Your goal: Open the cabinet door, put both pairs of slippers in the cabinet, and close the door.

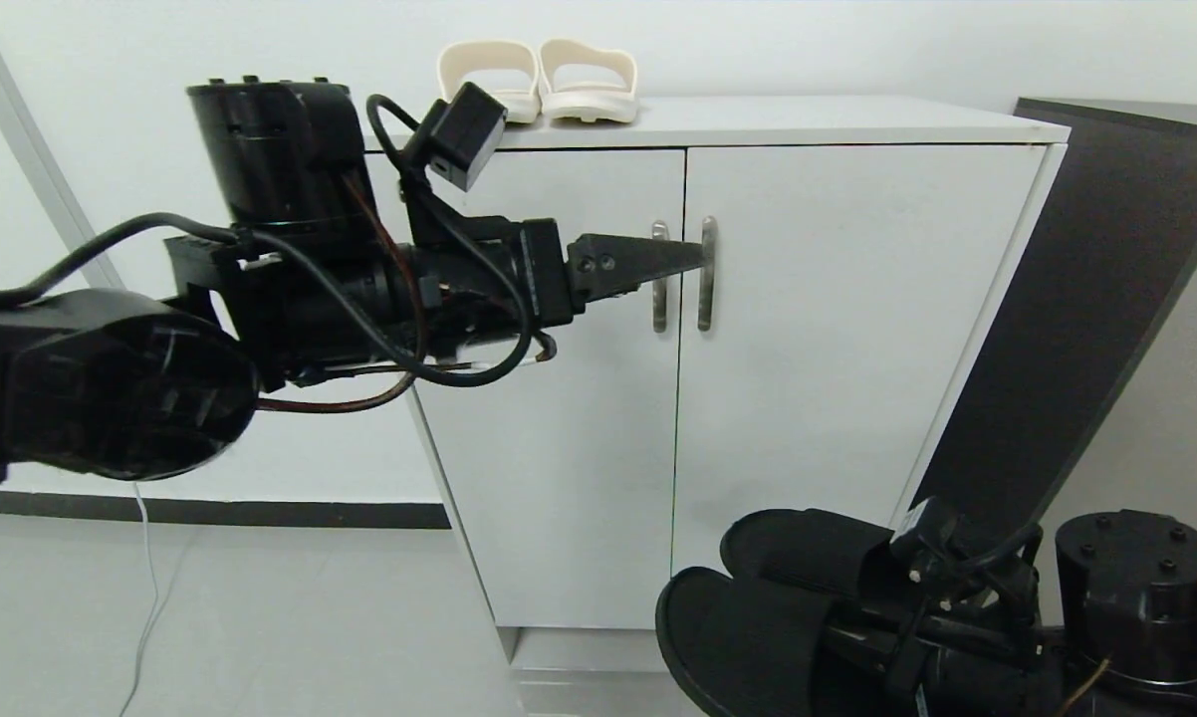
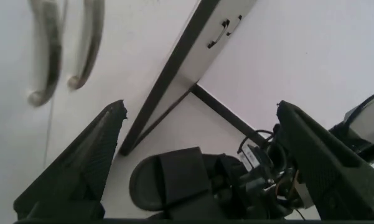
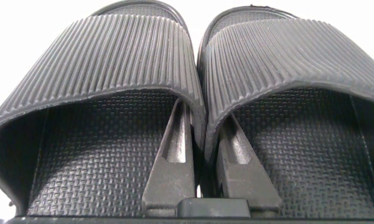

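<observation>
The left gripper (image 1: 688,261), wide open, is at the stiff-looking metal door handle (image 1: 705,299). The right gripper (image 3: 204,118) pinches the black slippers (image 3: 130,68), probably light and soft, by their inner sides.

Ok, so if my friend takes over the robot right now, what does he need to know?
Left gripper: open, fingers at the door handles, nothing gripped yet.
Right gripper: shut on the black slippers, one finger inside each, pinching their inner sides together, low in front of the cabinet.
Cream slippers: on top of the cabinet.
Done: black pair is in hand.
Left: both doors are shut, so open one, put both pairs inside, close it.
</observation>
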Controlling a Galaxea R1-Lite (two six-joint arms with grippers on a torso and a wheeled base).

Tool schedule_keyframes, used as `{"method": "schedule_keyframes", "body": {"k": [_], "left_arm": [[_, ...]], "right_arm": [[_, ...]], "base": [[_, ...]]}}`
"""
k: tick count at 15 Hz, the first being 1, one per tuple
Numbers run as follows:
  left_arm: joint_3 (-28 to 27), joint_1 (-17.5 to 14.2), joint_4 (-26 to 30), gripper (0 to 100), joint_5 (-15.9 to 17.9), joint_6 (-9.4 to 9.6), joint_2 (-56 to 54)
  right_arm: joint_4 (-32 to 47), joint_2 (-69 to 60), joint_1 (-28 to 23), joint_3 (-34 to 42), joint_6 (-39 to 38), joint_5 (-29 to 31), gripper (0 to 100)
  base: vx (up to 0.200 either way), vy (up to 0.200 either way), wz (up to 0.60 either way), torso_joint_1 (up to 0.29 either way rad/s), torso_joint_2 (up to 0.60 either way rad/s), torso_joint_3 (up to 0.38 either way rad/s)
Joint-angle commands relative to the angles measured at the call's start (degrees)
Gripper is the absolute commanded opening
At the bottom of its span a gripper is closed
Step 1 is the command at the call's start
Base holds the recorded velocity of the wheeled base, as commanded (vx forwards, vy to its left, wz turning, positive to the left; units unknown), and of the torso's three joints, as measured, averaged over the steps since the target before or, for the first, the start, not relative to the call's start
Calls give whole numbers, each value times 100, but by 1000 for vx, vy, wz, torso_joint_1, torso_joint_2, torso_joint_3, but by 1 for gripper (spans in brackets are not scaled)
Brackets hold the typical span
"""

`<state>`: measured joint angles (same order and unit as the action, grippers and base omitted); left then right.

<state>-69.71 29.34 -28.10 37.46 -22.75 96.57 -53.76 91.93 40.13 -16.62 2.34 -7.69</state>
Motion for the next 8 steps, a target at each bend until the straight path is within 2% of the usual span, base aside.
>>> {"method": "schedule_keyframes", "body": {"k": [1,2,4,5,7,8], "left_arm": [[-324,230,6,100,-46,-2,415],[-456,397,6,100,-213,25,529],[-790,643,15,100,-775,42,749],[-878,652,24,100,-855,51,802],[-1265,643,68,100,-1276,51,1048],[-1300,634,68,100,-1320,51,1056]], "right_arm": [[-3,27,3,0,3,-4,0],[-3,27,3,0,3,-13,0],[-3,27,3,0,3,-13,0],[-3,27,3,0,3,-13,0],[-3,27,3,0,3,-13,0],[-3,27,3,0,3,-13,0]], "base": [[0,0,0,0,0,0],[0,0,0,0,0,0],[0,0,0,0,0,0],[0,0,0,0,0,0],[0,0,0,0,0,0],[0,0,0,0,0,0]]}}
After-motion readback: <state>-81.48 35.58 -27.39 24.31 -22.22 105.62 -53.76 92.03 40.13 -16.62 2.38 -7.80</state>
